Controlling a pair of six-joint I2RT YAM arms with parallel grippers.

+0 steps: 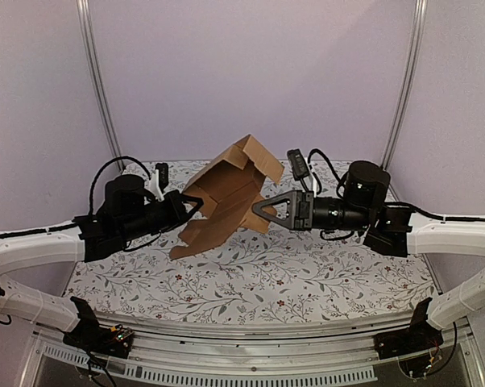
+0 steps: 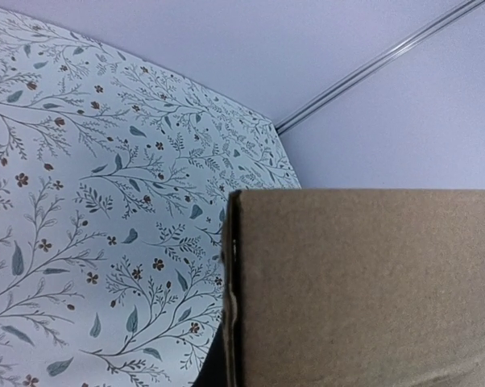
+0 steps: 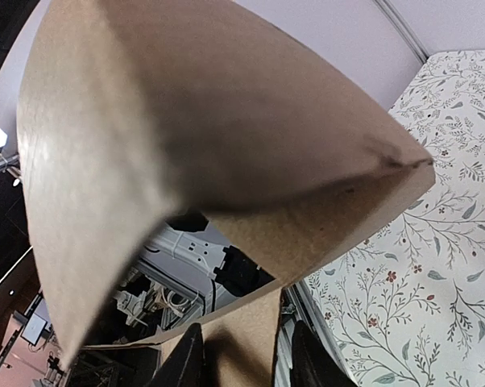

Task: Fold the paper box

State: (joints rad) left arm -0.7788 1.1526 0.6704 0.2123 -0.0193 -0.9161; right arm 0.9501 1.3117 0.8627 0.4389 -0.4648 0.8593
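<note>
Poking into right gripper [image 3: 246, 359], seemingly unclamped: paper box [image 3: 226, 137].

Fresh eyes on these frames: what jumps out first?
The paper box, brown and half-folded with flaps splayed, stands tilted up at mid-table. The left gripper pinches its left edge, and the right gripper meets it from the right, its fingers straddling a flap. Underneath lies a floral tablecloth.
</note>
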